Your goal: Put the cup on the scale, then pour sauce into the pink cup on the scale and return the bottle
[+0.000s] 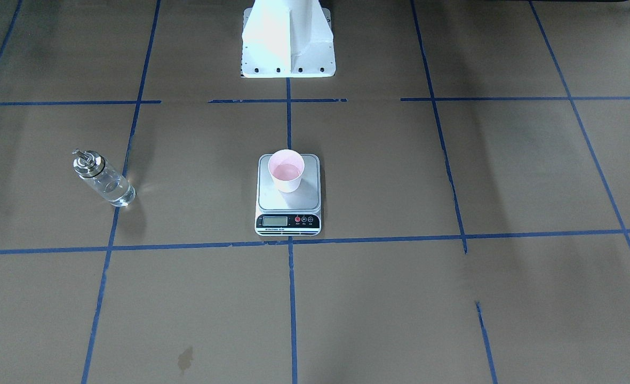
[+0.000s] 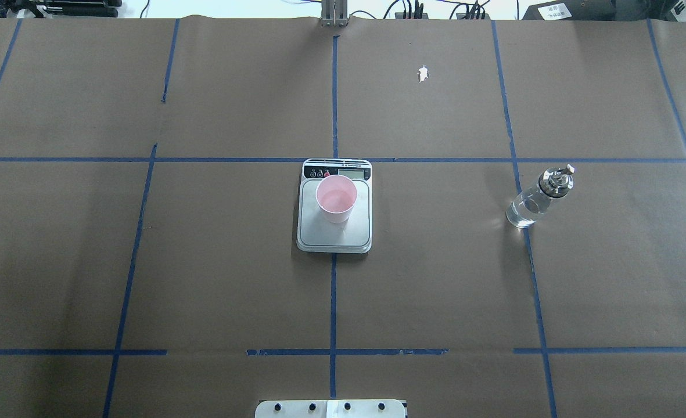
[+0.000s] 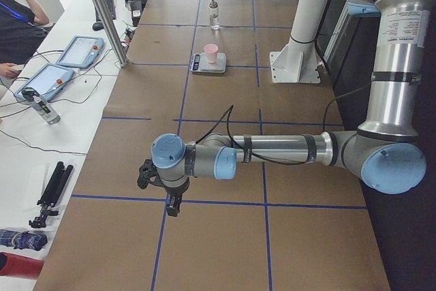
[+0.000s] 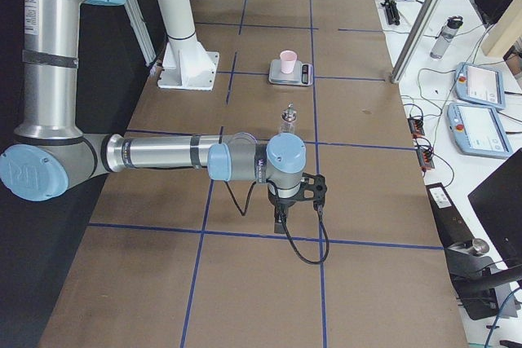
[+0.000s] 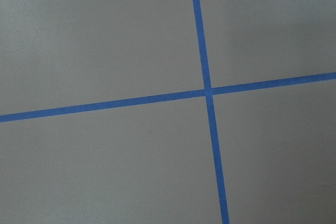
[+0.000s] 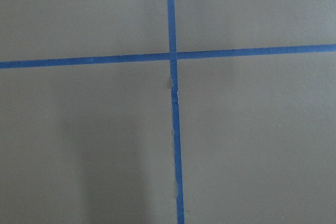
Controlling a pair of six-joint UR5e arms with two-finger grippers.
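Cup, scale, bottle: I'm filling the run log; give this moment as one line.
cup: upright on scale | bottle: upright on table, unheld

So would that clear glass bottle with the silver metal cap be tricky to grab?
Probably slippery: the clear glass bottle has smooth round walls. It stands tall on a narrow base, so a sideways nudge could tip it, then it might roll. The clear liquid inside likely adds weight.

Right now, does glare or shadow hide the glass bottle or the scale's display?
Front-facing view: the clear glass bottle with silver cap glints but is distinct, casting a soft shadow; the white robot base is washed out. Overhead view: the flat silver kitchen scale shows no glare, but its grey display is too small to read.
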